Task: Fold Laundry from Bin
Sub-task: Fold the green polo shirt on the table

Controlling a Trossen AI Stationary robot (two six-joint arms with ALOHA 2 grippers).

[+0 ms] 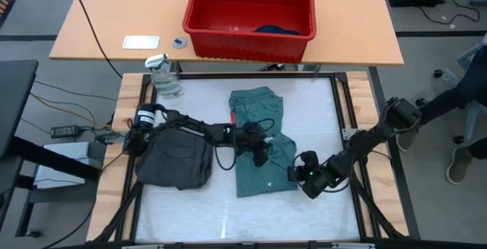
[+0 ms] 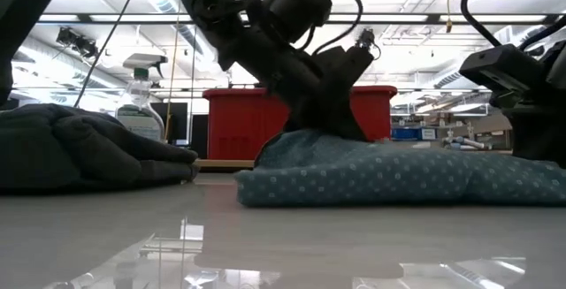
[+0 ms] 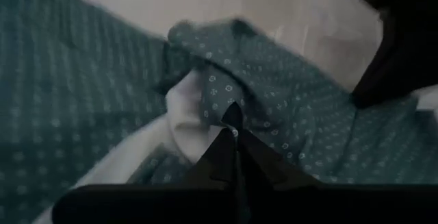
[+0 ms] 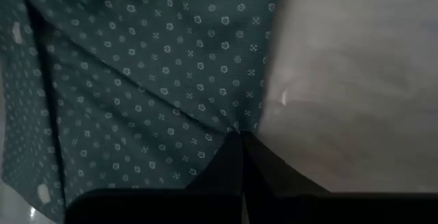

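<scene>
Teal button-up shirt point(image 2: 389, 178) fills the low view closest to us, a soft dotted mound on the tabletop point(image 1: 304, 211). We see it from above as a long strip running away from the front edge, partly folded, the far part narrower and the near part wider and rumpled.

Left pincer point(image 1: 259, 148) sits over the shirt's middle, fingers pressed together on a bunched fold of teal cloth; the left wrist view shows the tips point(image 3: 233, 125) meeting right at a raised ridge with a white inner layer peeking out. Right pincer point(image 1: 298, 174) is at the shirt's near right edge, fingers also pressed together; the right wrist view shows the tips at the hem where cloth meets bare tabletop, so we judge it pinches the edge, though the actual bite is hard to confirm.

Progress, as we judge it: a dark grey piece point(image 1: 176, 158) lies folded at the left of the tabletop, just beside the left arm, so one garment looks done. The shirt is mid-fold, with more folds and smoothing still needed. The bin point(image 1: 251, 39) stands on the wooden table beyond the work surface, well apart from the shirt, with at least one blue piece point(image 1: 275, 30) still inside. So we put the job at under half done.

A spray bottle point(image 1: 163, 74) stands near the far left corner.
</scene>
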